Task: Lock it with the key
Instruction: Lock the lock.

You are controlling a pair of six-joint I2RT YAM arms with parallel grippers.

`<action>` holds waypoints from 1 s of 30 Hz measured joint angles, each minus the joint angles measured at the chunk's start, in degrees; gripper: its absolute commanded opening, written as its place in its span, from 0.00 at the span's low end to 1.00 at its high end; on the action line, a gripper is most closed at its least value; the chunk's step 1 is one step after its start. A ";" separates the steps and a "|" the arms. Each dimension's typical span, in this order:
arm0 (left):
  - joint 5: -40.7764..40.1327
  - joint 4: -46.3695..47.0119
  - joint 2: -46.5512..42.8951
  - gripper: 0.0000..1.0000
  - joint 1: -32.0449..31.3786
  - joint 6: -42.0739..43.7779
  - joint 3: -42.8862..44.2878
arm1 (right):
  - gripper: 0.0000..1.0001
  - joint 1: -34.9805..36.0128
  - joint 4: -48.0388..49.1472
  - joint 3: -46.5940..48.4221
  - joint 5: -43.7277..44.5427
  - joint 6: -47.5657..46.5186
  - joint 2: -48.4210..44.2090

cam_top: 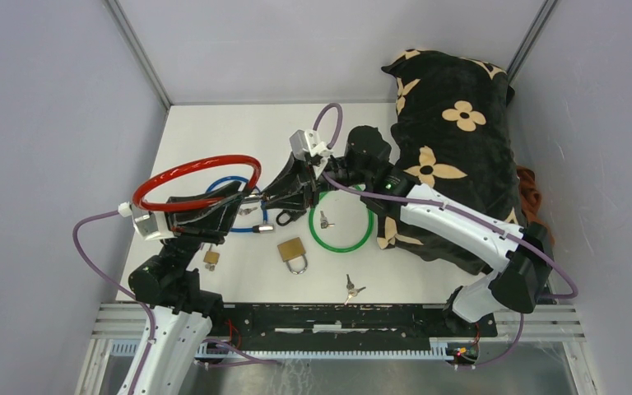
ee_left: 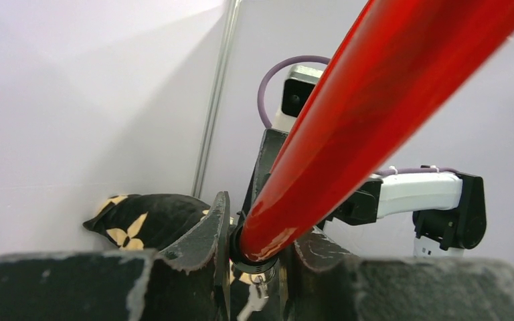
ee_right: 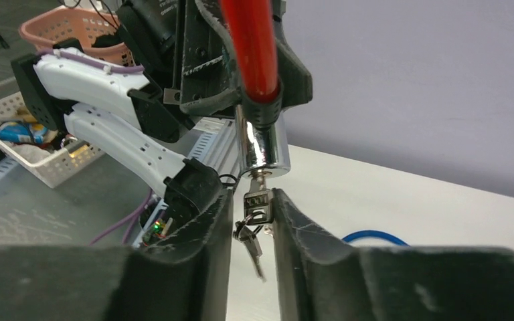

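Half the key (ee_right: 258,199) hidden (inside lock (ee_right: 266,150)).

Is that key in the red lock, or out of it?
In. The key is seated in the red lock's silver cylinder, its head hanging below.

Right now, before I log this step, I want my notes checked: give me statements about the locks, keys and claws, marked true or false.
The left claw holds the red cable lock off the table. True.
A key sits in the red lock's chrome cylinder. True.
The right claw holds the green cable lock. False: the green cable lock lies on the table; the right claw flanks the key.
The brass padlock hangs on the blue cable lock. False: the brass padlock lies on the table, apart from the blue cable lock.
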 measured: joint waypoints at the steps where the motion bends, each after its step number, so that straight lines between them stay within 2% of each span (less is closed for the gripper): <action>1: 0.02 0.00 0.00 0.02 0.00 -0.09 0.00 | 0.12 0.00 -0.04 0.24 -0.02 -0.07 0.00; 3: 0.07 0.04 -0.04 0.02 0.00 -0.55 0.00 | 0.00 -0.04 -0.11 0.57 0.11 0.09 0.00; 11: -2.71 -2.54 0.04 0.02 0.13 -3.91 0.00 | 0.00 0.07 -1.11 0.68 3.89 -1.01 0.15; 19: -9.46 -6.43 1.81 0.02 1.25 -9.57 0.00 | 0.00 5.25 -0.66 -1.53 24.06 -9.18 -1.27; 24: -11.08 -7.34 2.75 0.02 1.46 -11.32 -0.02 | 0.00 7.13 -0.63 -2.01 30.69 -11.80 -1.38; 30: -12.55 -7.37 3.15 0.02 2.01 -12.13 -0.52 | 0.00 8.50 -3.19 -0.15 34.32 -15.06 -0.04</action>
